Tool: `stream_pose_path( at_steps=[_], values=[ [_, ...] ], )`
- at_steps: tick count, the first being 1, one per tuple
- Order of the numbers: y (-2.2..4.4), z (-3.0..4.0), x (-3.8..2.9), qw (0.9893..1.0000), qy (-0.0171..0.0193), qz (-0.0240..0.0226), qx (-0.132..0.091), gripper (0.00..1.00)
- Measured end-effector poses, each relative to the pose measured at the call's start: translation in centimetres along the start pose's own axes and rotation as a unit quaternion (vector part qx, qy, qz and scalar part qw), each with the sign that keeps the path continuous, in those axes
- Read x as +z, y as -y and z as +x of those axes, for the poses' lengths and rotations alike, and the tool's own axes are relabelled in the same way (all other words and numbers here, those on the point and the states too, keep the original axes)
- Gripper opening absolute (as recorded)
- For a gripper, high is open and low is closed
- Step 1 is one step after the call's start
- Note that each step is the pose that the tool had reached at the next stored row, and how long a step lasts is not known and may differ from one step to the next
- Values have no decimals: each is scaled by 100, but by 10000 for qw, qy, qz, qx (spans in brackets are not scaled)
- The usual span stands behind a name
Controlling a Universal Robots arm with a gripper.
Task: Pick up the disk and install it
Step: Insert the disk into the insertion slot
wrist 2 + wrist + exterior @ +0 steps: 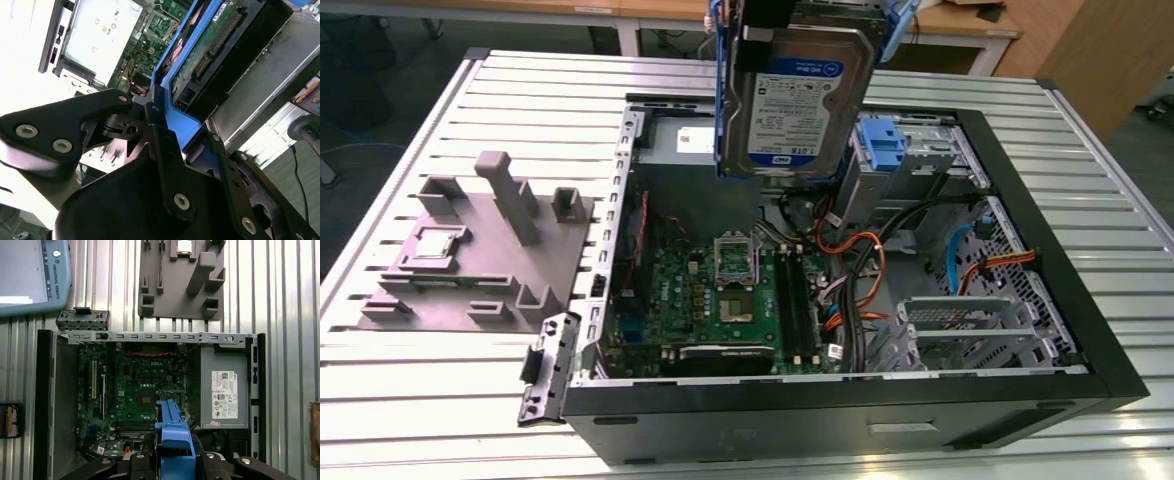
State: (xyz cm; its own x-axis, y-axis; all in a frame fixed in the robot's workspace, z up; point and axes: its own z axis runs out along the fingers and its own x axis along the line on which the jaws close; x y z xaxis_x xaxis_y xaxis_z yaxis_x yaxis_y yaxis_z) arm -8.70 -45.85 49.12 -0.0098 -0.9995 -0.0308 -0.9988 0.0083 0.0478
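Observation:
The disk [794, 100], a silver-grey hard drive with a white-and-blue label and blue plastic rails, hangs upright in the air over the back of the open computer case [1067, 330]. My gripper [781, 20] holds it from above, at the top edge of the exterior view. In the second wrist view my gripper [155, 112] is shut on the blue rail, and the disk's [220, 45] circuit-board side runs away from it. The first wrist view looks down past the disk's blue rail [172, 432] and my gripper [172, 462] onto the motherboard [140, 390].
Inside the case are the motherboard [720, 290], orange and black cables [854, 260], a blue latch [883, 150] on a metal bay and a drive cage [961, 330]. A grey fixture plate [480, 250] with a small chip [438, 243] lies on the slatted table at the exterior view's left.

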Motion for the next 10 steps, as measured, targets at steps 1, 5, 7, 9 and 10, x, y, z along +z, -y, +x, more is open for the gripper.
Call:
stream_pose_path(
  at_steps=[1, 5, 7, 9, 10],
  values=[
    [1, 7, 0, 10000, 0, 0, 0, 37],
    [1, 73, -1, 10000, 0, 0, 0, 37],
    [1, 114, -1, 10000, 0, 0, 0, 37],
    [1, 159, -1, 10000, 0, 0, 1, 37],
    [1, 173, -1, 10000, 1, 0, 0, 37]
  ],
)
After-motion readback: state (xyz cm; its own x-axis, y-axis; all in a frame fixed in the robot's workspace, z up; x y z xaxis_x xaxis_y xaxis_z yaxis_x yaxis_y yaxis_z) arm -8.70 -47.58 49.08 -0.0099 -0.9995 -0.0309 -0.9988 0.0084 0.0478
